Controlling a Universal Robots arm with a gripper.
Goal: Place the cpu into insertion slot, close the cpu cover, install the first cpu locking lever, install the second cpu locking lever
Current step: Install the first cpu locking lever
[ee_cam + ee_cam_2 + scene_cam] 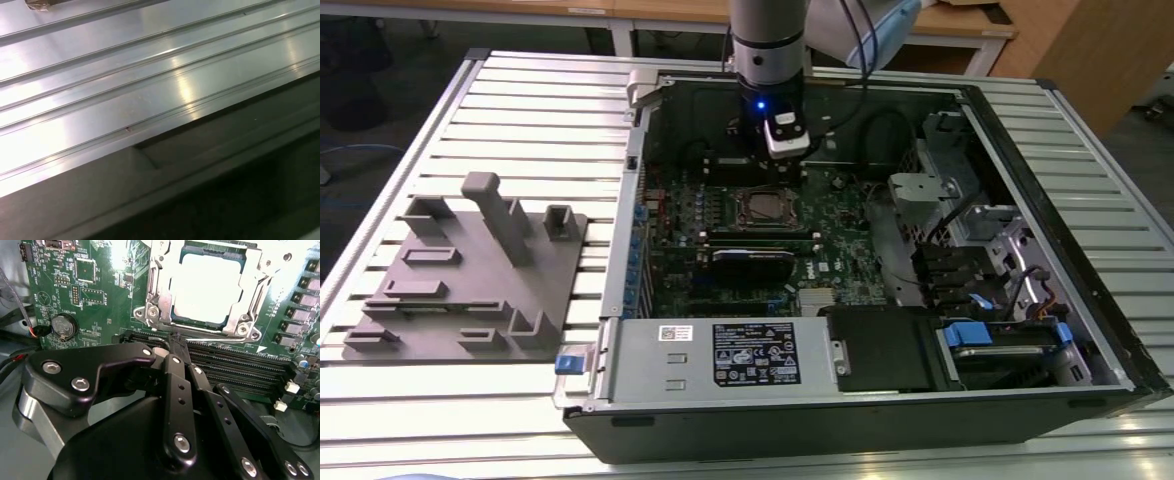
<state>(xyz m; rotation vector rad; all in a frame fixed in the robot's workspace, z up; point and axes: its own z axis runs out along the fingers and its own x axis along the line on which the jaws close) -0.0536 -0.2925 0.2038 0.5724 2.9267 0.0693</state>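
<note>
Your pincer (176, 341) is pinched shut with nothing between its tips, hovering just beside the cpu cover (156, 287). That cover frames the pale silvery cpu (207, 287), which lies in the insertion slot (742, 208) at the exterior view's upper centre.

Only the white "DELL" on the green circuit board reads clearly: the black-and-white label (754, 353) on the grey power-supply box (654, 368) and most other lettering on the green circuit board (107, 315) are too small.

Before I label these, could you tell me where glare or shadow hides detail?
In the second wrist view, glare washes out the cpu top within the cpu cover; in the first wrist view, bright streaks cross the ribbed surface beside a dark area; in the exterior view, dark shadow hides detail around the gripper and the back of the case.
</note>
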